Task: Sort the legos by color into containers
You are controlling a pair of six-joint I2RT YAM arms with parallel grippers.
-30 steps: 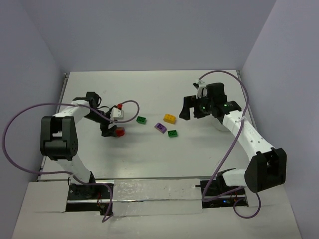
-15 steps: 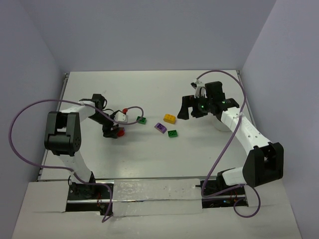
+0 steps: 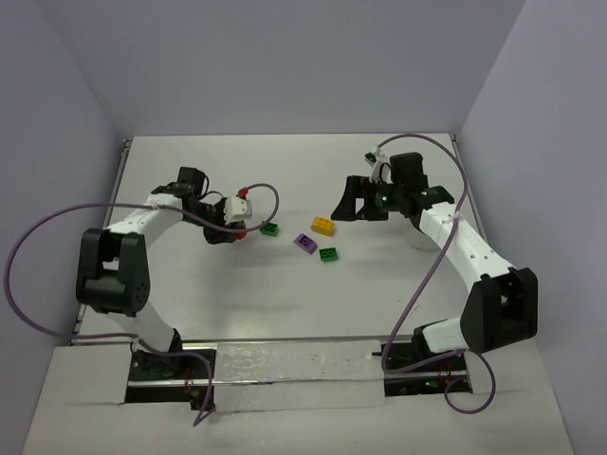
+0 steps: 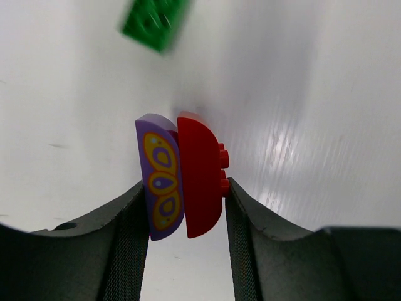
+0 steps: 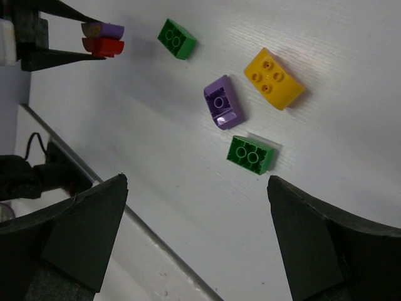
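Four bricks lie loose and apart on the white table (image 3: 285, 171). Nearest me I record the near green brick (image 3: 328, 254), then the purple brick (image 3: 304, 243). My left gripper (image 4: 185, 188) is clamped on a red brick (image 4: 199, 175) and a purple patterned piece (image 4: 160, 186), pressed face to face. Just beside it lies the far green brick (image 3: 270, 228), then the yellow brick (image 3: 322, 226). Farthest, my right gripper (image 5: 197, 182) stands spread wide near the yellow brick, holding nothing.
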